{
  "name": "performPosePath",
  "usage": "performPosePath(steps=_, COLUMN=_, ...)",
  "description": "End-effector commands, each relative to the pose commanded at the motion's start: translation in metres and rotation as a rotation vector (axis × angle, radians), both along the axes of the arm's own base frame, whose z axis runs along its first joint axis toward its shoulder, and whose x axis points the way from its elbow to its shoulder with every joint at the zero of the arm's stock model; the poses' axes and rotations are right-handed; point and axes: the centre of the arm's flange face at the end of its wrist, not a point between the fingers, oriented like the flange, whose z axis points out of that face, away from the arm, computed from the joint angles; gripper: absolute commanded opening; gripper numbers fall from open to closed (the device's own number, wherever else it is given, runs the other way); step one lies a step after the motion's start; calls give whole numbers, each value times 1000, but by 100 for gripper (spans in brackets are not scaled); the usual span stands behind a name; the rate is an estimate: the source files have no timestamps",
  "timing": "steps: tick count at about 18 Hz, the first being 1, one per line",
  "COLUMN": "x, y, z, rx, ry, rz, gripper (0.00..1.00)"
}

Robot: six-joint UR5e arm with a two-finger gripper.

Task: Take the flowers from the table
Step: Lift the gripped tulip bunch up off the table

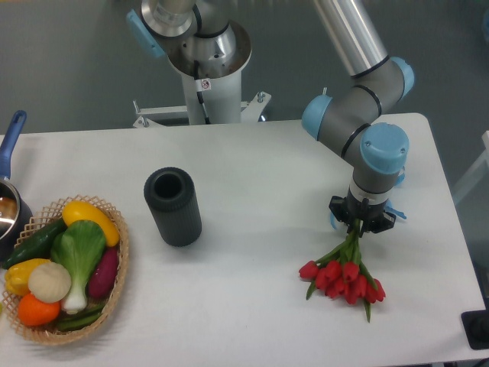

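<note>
The flowers (344, 275), a bunch of red tulips with green stems and a light blue ribbon, lie on the white table (252, 168) at the right, heads toward the front edge. My gripper (359, 224) points straight down over the stem end, and its fingers are closed around the stems near their back end. The ribbon shows as blue bits either side of the gripper. The tulip heads rest on or just over the tabletop; I cannot tell which.
A dark grey cylindrical vase (173, 206) stands left of centre. A wicker basket (118, 260) of vegetables sits at the front left, with a blue-handled pot (9, 191) behind it. A black object (477, 329) is at the front right corner.
</note>
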Motion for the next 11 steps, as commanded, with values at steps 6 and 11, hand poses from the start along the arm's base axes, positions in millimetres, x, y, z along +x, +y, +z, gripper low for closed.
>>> performPosePath(steps=6, x=2, y=-7, z=57, rx=16, ry=78, rz=19, gripper=0)
performPosePath(steps=11, x=-10, y=-21, z=91, rx=16, ry=74, rz=56, gripper=0)
